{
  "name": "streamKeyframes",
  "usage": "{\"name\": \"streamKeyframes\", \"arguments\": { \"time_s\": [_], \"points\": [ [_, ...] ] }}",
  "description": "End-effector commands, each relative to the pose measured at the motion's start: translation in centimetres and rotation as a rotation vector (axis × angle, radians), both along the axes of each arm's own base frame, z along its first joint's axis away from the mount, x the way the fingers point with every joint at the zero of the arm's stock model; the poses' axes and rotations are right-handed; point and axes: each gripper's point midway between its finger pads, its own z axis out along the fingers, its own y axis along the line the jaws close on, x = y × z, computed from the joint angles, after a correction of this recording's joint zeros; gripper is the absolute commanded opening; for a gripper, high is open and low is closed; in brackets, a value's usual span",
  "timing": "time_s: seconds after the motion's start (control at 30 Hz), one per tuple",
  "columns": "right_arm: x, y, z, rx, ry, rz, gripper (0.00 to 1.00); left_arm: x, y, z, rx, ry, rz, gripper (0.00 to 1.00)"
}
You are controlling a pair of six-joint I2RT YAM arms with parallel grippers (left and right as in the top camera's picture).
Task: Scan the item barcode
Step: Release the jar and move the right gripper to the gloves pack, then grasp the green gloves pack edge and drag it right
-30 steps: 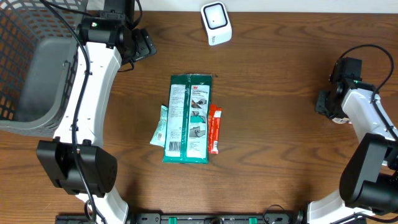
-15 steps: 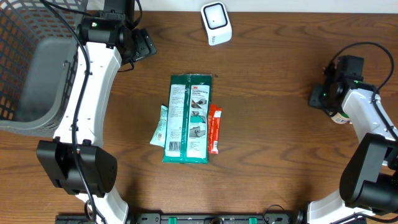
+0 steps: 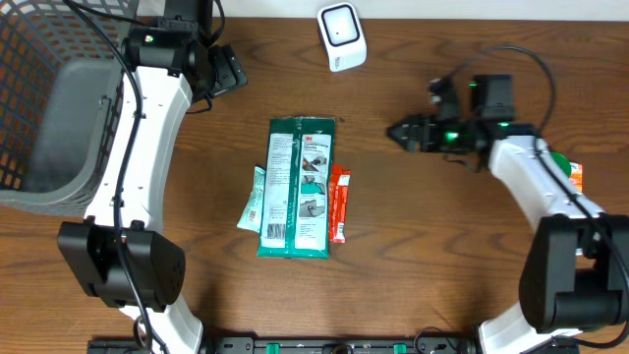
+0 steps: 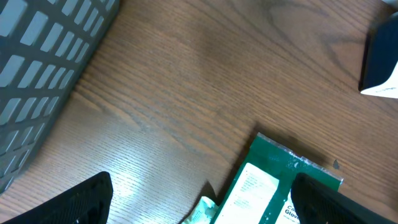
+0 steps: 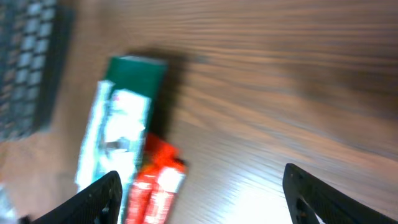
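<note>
Dark wood-grain table [image 3: 442, 246], grey mesh basket [image 3: 39, 98] at edge — white scanner [image 3: 341, 37] behind

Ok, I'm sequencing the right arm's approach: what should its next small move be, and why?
Probably move the right gripper leftward and down toward the green package. Its jaws stand open and empty short of it, the package lies topmost among the items, and nothing is at the scanner yet.

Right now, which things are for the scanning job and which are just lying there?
For the job: white scanner, green pack, right hand pointing toward it.
Probably just lying about: grey basket, orange packet, teal packet.
</note>
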Motion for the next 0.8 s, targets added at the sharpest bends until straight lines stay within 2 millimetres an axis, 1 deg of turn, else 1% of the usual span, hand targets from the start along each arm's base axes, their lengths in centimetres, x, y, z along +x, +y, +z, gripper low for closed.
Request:
{"name": "streamKeyframes", "arguments": {
  "time_s": [0.0,0.13,0.23,0.3,0.37,0.43,0.53,0.63,0.77],
  "points": [
    [-1.7,5.2,1.3,0.086,0.006,0.107,0.78,0.1,0.3,0.1,0.014,-0.001,0.002,0.91],
    [-2.6,9.5,2.0,0.095,-0.055,0.205,0.79,0.1,0.3,0.1,0.014,-0.001,0.002,0.91],
    [-3.2,11.9,2.4,0.122,-0.056,0.229,0.80,0.1,0.3,0.1,0.014,-0.001,0.002,0.92],
    [-3.5,13.1,2.5,0.128,-0.062,0.247,0.81,0.1,0.3,0.1,0.014,-0.001,0.002,0.91],
    [-3.6,13.5,1.9,0.100,-0.064,0.242,0.81,0.1,0.3,0.1,0.014,-0.001,0.002,0.92],
    [-3.4,13.7,0.8,0.063,-0.058,0.229,0.83,0.1,0.3,0.1,0.014,-0.001,0.002,0.92],
    [-3.1,13.9,-0.7,0.057,-0.041,0.230,0.87,0.1,0.3,0.1,0.014,-0.001,0.002,0.91],
    [-2.9,13.9,-2.5,0.049,-0.019,0.231,0.88,0.1,0.3,0.1,0.014,-0.001,0.002,0.91],
    [-2.9,14.5,-4.1,0.076,0.000,0.258,0.90,0.1,0.3,0.1,0.014,-0.001,0.002,0.91]
  ]
}}
